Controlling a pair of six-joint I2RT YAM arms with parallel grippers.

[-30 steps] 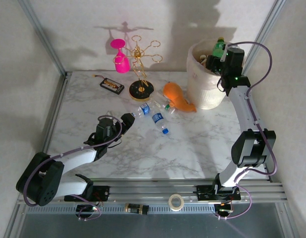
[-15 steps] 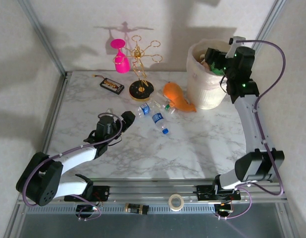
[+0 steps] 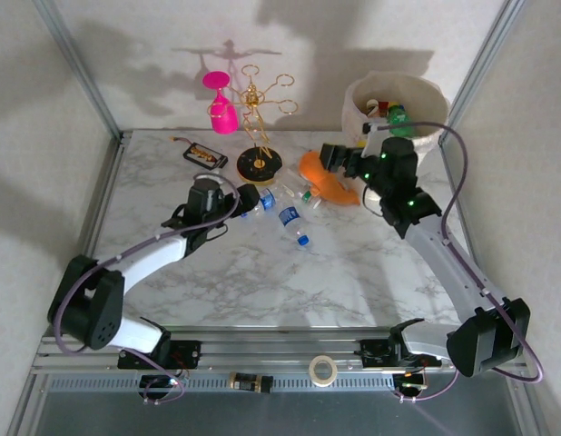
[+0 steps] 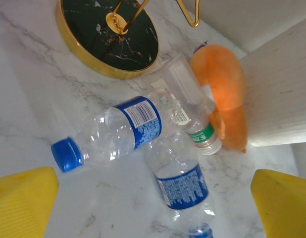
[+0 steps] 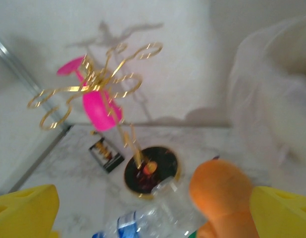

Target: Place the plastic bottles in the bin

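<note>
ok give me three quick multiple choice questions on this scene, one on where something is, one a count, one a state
1. Where does the orange fish-shaped toy lie?
A. on the white marble table, between the gold wire rack's round black base and the cream-white round bin
B. inside the bin
C. at the table's near edge
2. How many clear plastic bottles lie on the table?
A. one
B. three
C. six
3. How is the left end effector?
A. shut on a bottle
B. open, holding nothing
C. shut on the toy

Answers:
1 A, the top view shows the toy between base and bin.
2 B, the left wrist view shows three lying together.
3 B, its yellow fingers stand wide apart at the frame's bottom corners.
</note>
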